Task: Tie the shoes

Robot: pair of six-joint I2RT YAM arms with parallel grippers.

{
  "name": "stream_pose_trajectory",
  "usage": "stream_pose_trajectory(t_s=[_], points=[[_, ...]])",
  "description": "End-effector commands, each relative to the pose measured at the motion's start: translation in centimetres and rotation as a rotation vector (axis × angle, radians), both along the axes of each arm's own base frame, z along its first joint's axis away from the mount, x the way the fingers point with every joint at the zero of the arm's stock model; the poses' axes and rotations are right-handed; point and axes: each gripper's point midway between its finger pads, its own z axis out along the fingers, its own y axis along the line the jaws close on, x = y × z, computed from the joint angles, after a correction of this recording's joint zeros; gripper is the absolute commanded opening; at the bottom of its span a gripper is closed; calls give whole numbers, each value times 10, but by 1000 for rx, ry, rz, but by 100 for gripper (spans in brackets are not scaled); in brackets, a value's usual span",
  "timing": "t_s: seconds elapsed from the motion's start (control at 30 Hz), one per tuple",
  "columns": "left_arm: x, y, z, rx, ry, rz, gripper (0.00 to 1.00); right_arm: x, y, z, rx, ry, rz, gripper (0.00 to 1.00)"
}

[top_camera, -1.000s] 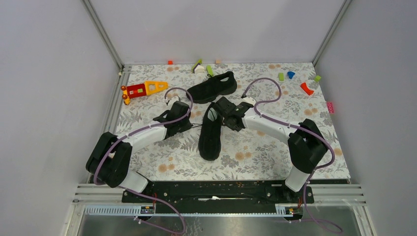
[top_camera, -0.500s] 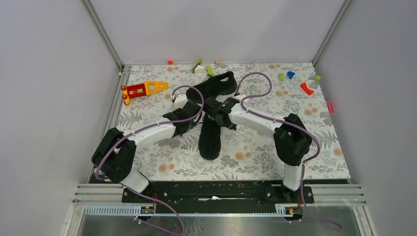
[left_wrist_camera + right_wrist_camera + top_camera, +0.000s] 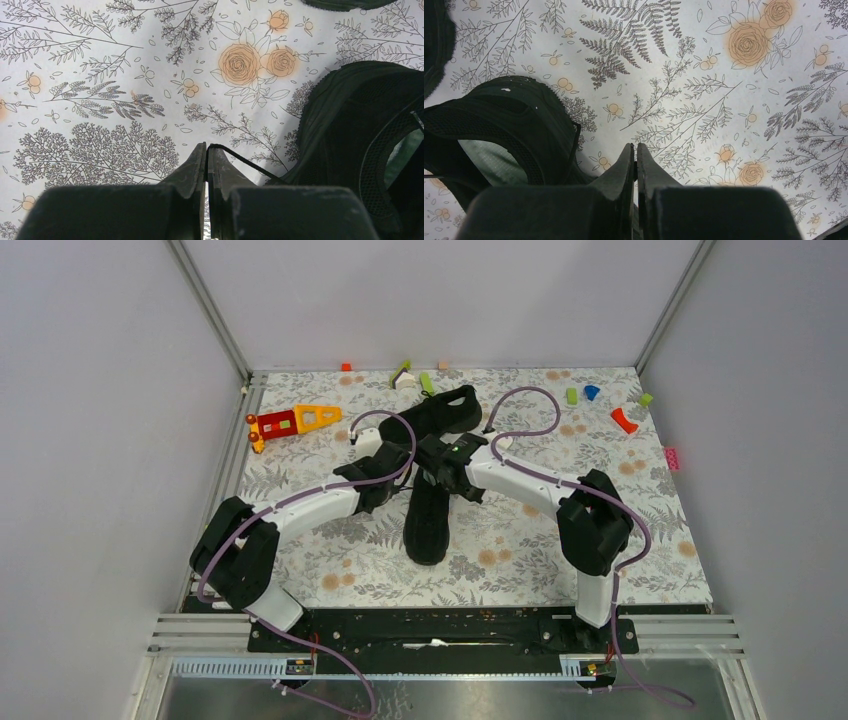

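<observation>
Two black shoes lie on the flowered mat. One shoe (image 3: 440, 412) is at the back. The other shoe (image 3: 427, 522) lies mid-table, toe toward me. My left gripper (image 3: 388, 472) is at its left side by the opening, shut on a thin black lace (image 3: 250, 163) that runs taut from my fingertips (image 3: 206, 146) to the shoe (image 3: 360, 135). My right gripper (image 3: 441, 462) is over the same shoe's heel end. In the right wrist view it (image 3: 635, 146) is shut with a dark sliver of lace between the fingers, and the shoe (image 3: 509, 135) is at left.
A red and yellow toy (image 3: 293, 421) lies at back left. Small blocks are scattered along the back: green (image 3: 572, 396), blue (image 3: 592, 392), red (image 3: 624, 420), pink (image 3: 672, 457) at the right edge. Grey walls enclose three sides. Purple cables loop off both arms.
Both grippers are still by the near shoe's opening. Both have risen a little and barely shifted otherwise. The shoes have stayed put.
</observation>
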Motion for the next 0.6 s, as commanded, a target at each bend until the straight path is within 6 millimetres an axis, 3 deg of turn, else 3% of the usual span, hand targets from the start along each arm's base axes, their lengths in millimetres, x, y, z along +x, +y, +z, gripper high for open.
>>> stream_pose_trajectory(t_s=[0.0,0.23,0.37,0.57], points=[[-7,52,5,304,-8,84,0,-5,-50,17,-293,12,10,0],[-6,48,4,289,-7,75,0,-4,-48,17,-293,15,15,0],[-7,20,4,133,19,-18,0,4,-30,9,-174,-43,107,0],[-3,-10,45,-105,-72,-114,1,14,0,18,17,-162,288,1]])
